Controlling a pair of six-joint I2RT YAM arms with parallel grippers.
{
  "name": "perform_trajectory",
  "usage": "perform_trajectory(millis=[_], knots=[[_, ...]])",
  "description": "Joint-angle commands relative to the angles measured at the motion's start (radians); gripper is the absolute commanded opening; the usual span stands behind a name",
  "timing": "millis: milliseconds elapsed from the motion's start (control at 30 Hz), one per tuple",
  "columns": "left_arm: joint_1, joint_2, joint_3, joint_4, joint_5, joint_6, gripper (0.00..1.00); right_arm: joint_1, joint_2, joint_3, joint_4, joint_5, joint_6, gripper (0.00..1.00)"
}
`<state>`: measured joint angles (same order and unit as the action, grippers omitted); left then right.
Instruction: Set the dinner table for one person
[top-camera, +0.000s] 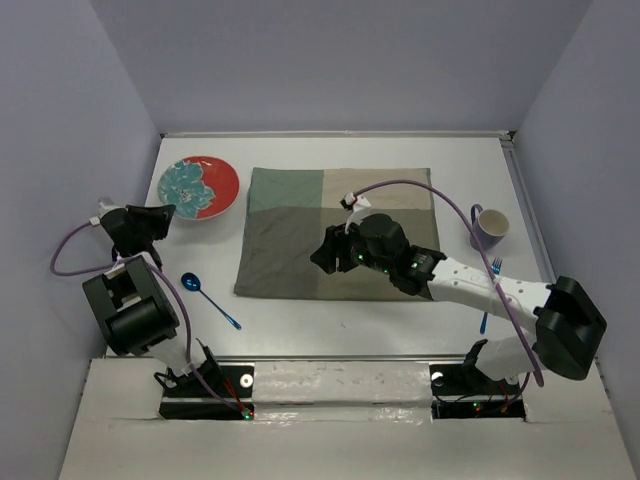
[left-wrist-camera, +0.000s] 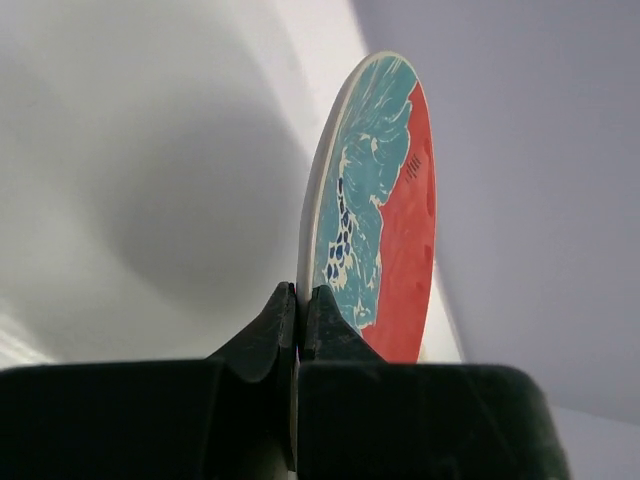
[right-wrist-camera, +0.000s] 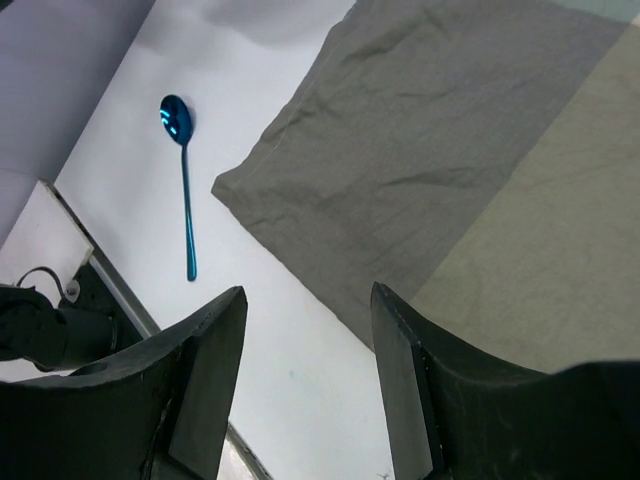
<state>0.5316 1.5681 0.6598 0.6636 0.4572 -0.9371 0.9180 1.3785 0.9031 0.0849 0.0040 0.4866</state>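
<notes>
Left hand (left-wrist-camera: 298, 310) is pinched tight on the rim of the plate (left-wrist-camera: 380, 200), black fingers nearly meeting with the thin edge between them. Plate: round, shallow, glossy, red glaze with a teal flower print and a pale rim. From above it's at 10 o'clock over the bench (top-camera: 330, 310), with the hand on its 8 o'clock edge. It's off the surface.

Right hand (right-wrist-camera: 305, 300) has its fingers apart with nothing between them, over the middle of the placemat (top-camera: 335, 232). Mat is soft wrinkled cloth, four olive and grey-green patches, lying mid-bench.

Spoon (right-wrist-camera: 185, 190): shiny metallic blue, slim handle, oval bowl, flat at 8 o'clock, clear of the mat. Mug (top-camera: 490, 226): purple, round, at 3 o'clock. Blue fork (top-camera: 496, 266) at 4 o'clock, partly under the right arm.

Bench itself is a big flat matte white rectangle, plain, with lavender walls (top-camera: 330, 60) around it and everything but the plate sitting on it.
</notes>
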Motion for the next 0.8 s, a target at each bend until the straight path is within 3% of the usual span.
perform_trajectory(millis=[0,133,267,433,633,767], knots=[[-0.022,-0.199,0.081,0.284,0.127,-0.121,0.00,-0.069,-0.064,-0.026,0.062,-0.071,-0.005,0.59],[-0.122,-0.258,0.086,0.277,0.132,-0.112,0.00,-0.117,-0.134,-0.050,0.044,-0.070,-0.003,0.57],[-0.351,-0.321,0.048,0.186,0.083,-0.042,0.00,-0.174,-0.238,-0.079,-0.029,-0.009,-0.016,0.56],[-0.525,-0.364,-0.043,0.203,0.018,-0.048,0.00,-0.261,-0.378,-0.098,-0.126,0.062,-0.025,0.54],[-0.729,-0.272,-0.112,0.394,-0.002,-0.097,0.00,-0.327,-0.490,-0.093,-0.241,0.073,-0.039,0.54],[-0.803,-0.197,-0.101,0.416,-0.005,-0.080,0.00,-0.337,-0.521,-0.101,-0.277,0.085,-0.028,0.54]])
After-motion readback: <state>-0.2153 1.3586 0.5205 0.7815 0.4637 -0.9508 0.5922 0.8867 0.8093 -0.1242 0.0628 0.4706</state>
